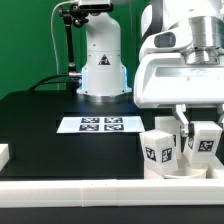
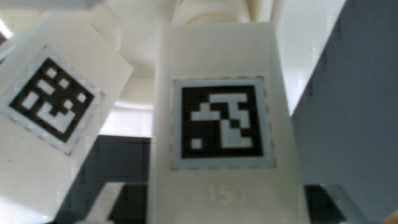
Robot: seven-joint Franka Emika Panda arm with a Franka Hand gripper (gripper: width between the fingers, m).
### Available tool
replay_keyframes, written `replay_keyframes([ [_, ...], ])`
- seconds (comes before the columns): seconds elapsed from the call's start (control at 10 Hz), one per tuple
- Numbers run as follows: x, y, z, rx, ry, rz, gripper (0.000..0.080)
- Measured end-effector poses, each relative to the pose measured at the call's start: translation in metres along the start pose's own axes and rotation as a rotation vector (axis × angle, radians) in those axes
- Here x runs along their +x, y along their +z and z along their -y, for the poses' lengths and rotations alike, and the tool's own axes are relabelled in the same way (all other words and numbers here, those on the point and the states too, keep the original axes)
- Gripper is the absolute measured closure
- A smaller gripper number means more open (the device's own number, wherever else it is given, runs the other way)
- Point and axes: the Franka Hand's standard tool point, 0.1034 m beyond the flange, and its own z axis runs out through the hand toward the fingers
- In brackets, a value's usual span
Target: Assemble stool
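Note:
My gripper (image 1: 200, 127) hangs low at the exterior view's right, shut on a white blocky stool leg (image 1: 203, 143) that bears a black-and-white tag. In the wrist view this leg (image 2: 222, 120) fills the middle, held between the two fingertips (image 2: 111, 200). A second tagged leg (image 1: 158, 150) stands upright just to the exterior view's left of the held one, close beside it. It appears again, tilted, in the wrist view (image 2: 54, 95). Low white plastic (image 1: 185, 168) under the two legs may be the seat, but most of it is hidden.
The marker board (image 1: 100, 124) lies flat on the black table, in front of the robot's base (image 1: 100, 70). A long white rail (image 1: 90, 190) runs along the front edge. A small white block (image 1: 4, 155) sits at the exterior view's left edge.

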Motion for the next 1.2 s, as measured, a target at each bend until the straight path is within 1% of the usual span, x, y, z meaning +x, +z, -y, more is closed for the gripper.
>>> replay_keyframes([
  [0.3, 0.000, 0.000, 0.000, 0.003, -0.007, -0.048, 0.0459],
  [0.6, 0.000, 0.000, 0.000, 0.002, -0.017, -0.050, 0.0455],
  [0.7, 0.001, 0.000, -0.001, 0.000, -0.017, -0.049, 0.0263],
  [0.8, 0.003, -0.003, -0.001, 0.001, -0.024, -0.041, 0.0263],
  [0.9, 0.006, -0.006, -0.001, 0.002, -0.024, -0.046, 0.0170],
  [1.2, 0.014, -0.014, 0.000, 0.007, -0.031, -0.048, 0.0151],
])
